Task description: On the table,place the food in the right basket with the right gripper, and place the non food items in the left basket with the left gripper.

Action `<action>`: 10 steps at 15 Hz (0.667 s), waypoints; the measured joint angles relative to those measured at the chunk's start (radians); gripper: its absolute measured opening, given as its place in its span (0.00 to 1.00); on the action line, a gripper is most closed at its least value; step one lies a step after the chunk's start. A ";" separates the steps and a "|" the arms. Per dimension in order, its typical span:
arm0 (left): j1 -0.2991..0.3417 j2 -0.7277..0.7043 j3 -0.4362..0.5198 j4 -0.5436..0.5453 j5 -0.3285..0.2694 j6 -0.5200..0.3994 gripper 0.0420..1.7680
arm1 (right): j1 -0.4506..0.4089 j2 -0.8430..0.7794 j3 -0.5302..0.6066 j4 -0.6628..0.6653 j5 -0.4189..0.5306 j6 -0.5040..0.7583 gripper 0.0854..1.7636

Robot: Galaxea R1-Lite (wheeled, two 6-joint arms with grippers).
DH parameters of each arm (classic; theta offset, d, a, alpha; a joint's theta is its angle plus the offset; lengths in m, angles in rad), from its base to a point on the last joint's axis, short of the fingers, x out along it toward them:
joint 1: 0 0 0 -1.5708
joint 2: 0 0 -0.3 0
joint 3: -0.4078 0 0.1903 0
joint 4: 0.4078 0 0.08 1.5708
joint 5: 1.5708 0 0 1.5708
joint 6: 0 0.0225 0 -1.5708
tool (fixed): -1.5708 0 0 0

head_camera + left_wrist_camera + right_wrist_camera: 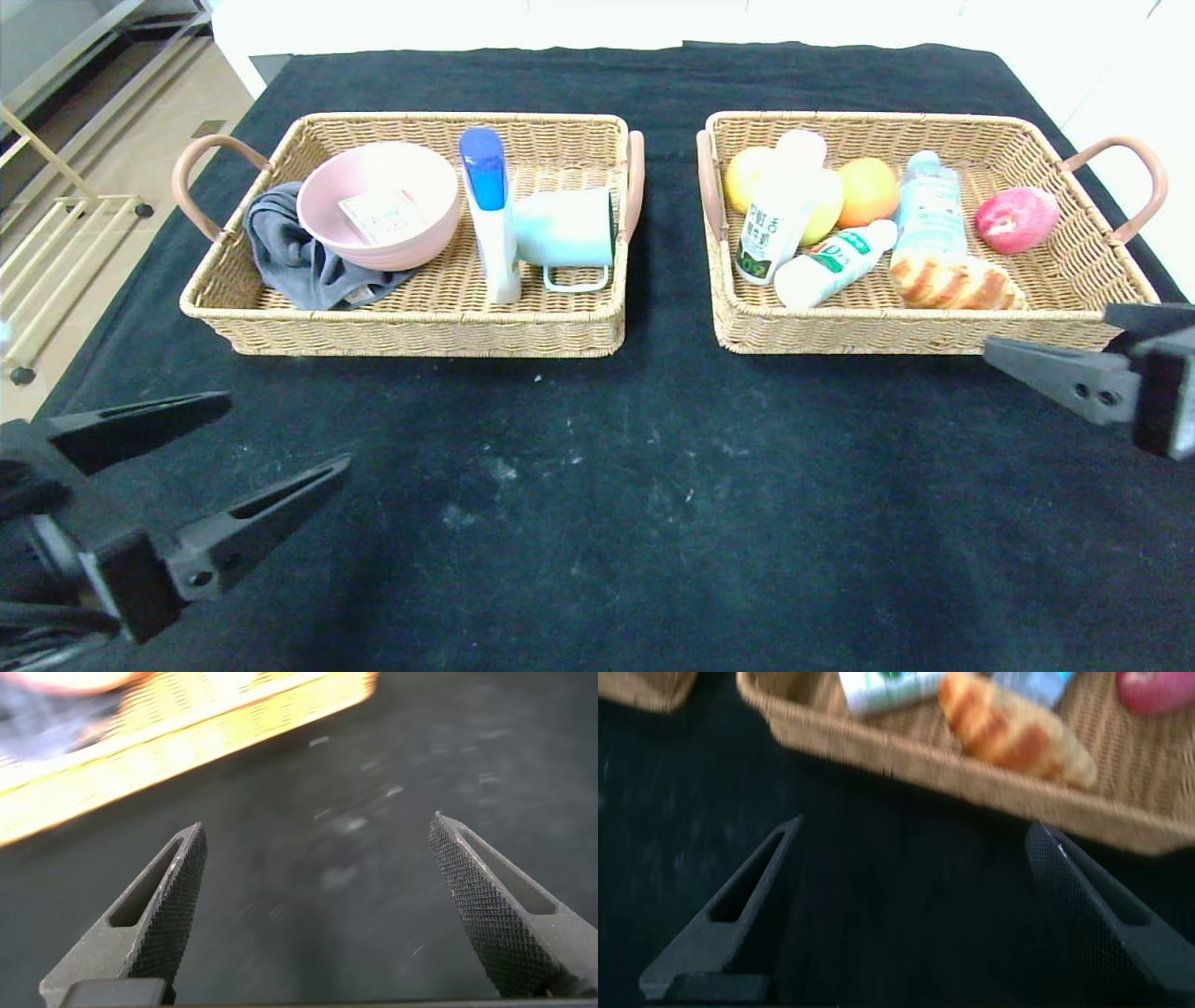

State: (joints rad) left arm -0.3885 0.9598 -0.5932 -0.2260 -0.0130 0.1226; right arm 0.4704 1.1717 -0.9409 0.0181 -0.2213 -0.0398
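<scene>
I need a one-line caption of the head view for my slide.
Sorting done: non-food items fill the left basket, food fills the right basket, and open left gripper and right gripper hover over the black tablecloth.

A table (597,485) draped in black cloth is seen; the left basket (411,327) and right basket (896,331) are set side by side on it.

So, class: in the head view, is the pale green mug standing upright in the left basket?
No, the mug lies on its side in the left basket, its handle toward the basket's near wall, beside the blue-capped bottle.
</scene>
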 joint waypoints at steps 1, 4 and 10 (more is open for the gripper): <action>0.042 -0.044 -0.001 0.035 -0.004 -0.001 0.97 | -0.002 -0.060 0.007 0.079 0.006 0.000 0.96; 0.107 -0.178 -0.001 0.190 0.002 0.006 0.97 | -0.034 -0.241 0.021 0.316 0.019 -0.001 0.96; 0.216 -0.415 -0.081 0.458 0.005 0.026 0.97 | -0.246 -0.594 0.057 0.658 0.219 -0.005 0.96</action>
State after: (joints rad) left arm -0.1721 0.5445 -0.6738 0.2323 -0.0077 0.1481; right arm 0.2240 0.5772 -0.8836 0.6764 -0.0019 -0.0447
